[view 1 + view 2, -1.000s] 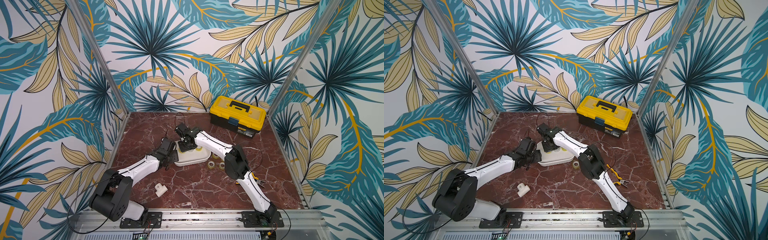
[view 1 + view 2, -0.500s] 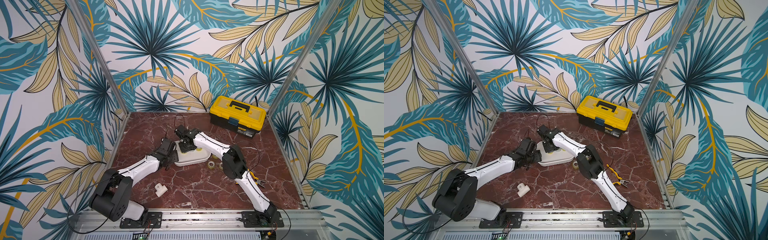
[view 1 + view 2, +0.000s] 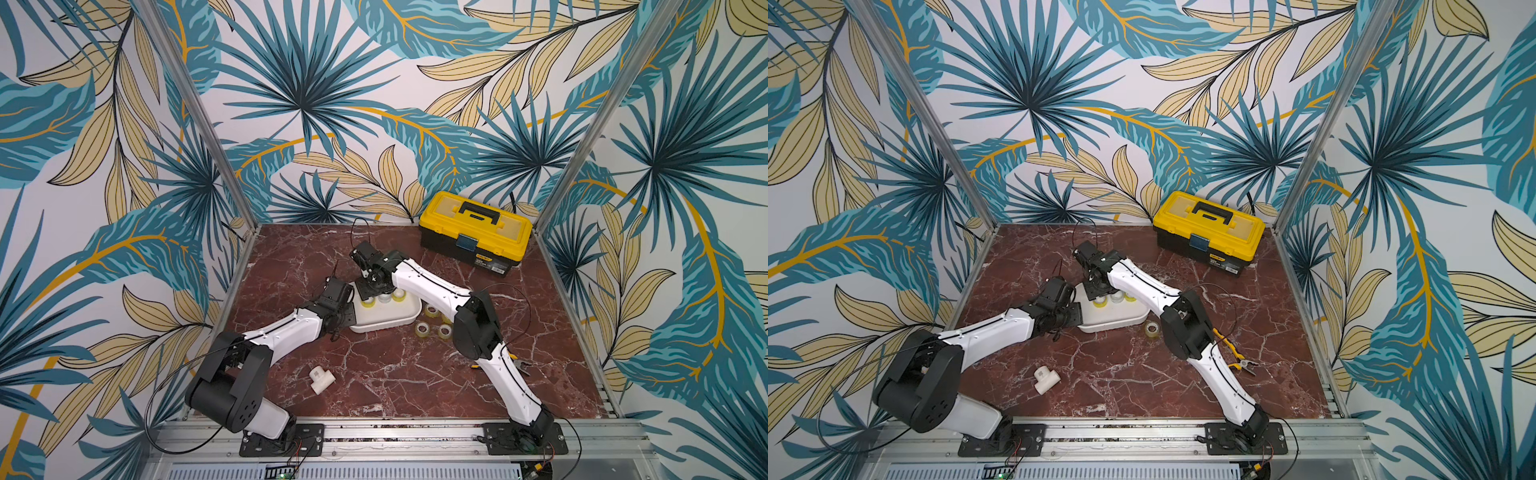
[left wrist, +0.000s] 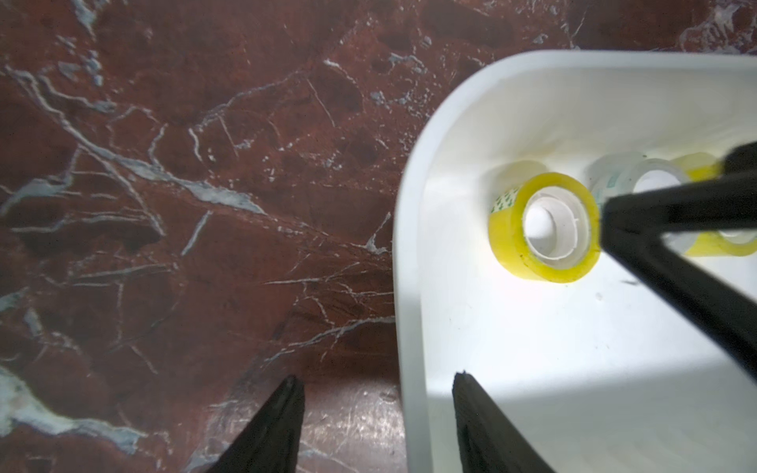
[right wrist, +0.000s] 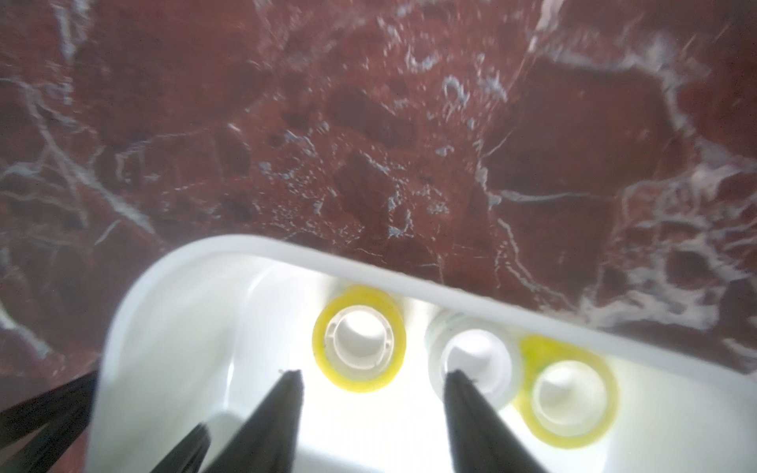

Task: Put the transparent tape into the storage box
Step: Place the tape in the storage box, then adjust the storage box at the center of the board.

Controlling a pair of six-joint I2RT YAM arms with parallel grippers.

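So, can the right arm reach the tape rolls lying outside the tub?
Probably yes: the right hand is open and empty over the white tub, and the tape rolls lie uncovered on the marble beside its elbow.

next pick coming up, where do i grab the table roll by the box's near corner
Probably from straight above: the roll lies flat, hole up. Drop one finger into the core and the other on the outer wall on the side facing the robot, where the table is bare; another roll sits close beside it.
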